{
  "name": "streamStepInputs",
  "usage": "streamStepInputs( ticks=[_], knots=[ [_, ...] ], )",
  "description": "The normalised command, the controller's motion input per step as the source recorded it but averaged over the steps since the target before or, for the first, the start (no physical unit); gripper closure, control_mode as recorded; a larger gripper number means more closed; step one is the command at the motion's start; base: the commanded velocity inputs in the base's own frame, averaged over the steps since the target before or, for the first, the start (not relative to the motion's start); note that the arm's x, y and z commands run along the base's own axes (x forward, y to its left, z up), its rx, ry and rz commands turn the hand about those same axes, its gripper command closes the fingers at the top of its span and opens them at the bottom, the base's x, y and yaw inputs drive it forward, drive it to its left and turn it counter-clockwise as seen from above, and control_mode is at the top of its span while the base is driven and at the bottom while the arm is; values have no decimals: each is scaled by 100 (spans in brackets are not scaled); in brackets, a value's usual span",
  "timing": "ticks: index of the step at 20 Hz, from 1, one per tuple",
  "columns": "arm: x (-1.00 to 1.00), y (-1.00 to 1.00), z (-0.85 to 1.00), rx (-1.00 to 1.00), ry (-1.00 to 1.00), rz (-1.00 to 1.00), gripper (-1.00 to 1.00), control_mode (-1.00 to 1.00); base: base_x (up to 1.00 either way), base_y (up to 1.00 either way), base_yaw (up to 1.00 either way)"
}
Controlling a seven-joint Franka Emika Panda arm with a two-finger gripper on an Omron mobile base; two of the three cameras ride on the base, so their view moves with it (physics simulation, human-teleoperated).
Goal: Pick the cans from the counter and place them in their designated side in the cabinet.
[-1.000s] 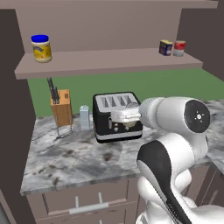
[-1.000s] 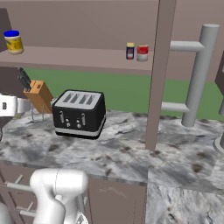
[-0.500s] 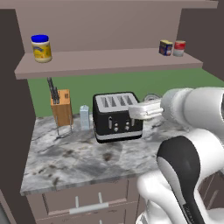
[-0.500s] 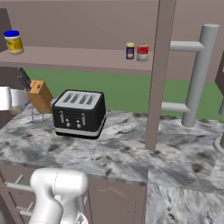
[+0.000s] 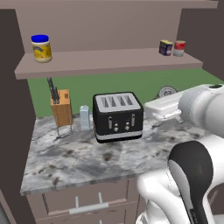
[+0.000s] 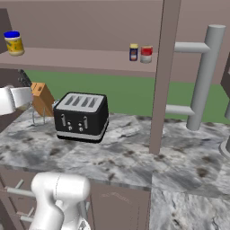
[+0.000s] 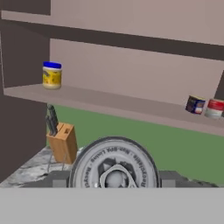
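Note:
In the hand view a short round can [image 7: 113,165] shows its silver lid end-on, and my gripper [image 7: 113,180] is shut on it, with grey fingers [image 7: 59,179] on either side. From the left base view the gripper [image 5: 162,101] hangs right of the toaster, above the counter [image 5: 87,157], with the can's round end [image 5: 167,91] peeking behind it. A boxy dark-blue can with a yellow top [image 5: 165,47] stands at the right end of the cabinet shelf [image 5: 109,61]. This can also appears in the hand view [image 7: 195,105] and the right base view [image 6: 133,52].
A red-and-white round can [image 5: 179,48] stands beside the blue one. A yellow jar with a blue lid [image 5: 41,48] sits at the shelf's left end. On the counter are a black toaster [image 5: 118,116], a knife block [image 5: 61,107] and a small shaker [image 5: 84,117]. A cabinet post [image 6: 161,76] rises right of the toaster.
The arm has swung right in the left base view, carrying the hand from over the toaster to its right side. The cans on the shelf have not moved.

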Motion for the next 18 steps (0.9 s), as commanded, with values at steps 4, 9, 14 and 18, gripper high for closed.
streamStepInputs(
  ticks=[4, 9, 14, 18],
  knots=[
    [0, -28, 37, -4, -3, 0, 100, -100, 0, 0, 0],
    [0, -19, 41, -5, -2, 0, 100, -100, 0, 0, 0],
    [8, -8, 22, -2, 0, 0, 100, -100, 0, 0, 0],
    [13, -15, 12, -5, 0, -3, 100, -100, 0, 0, 0]
  ],
)
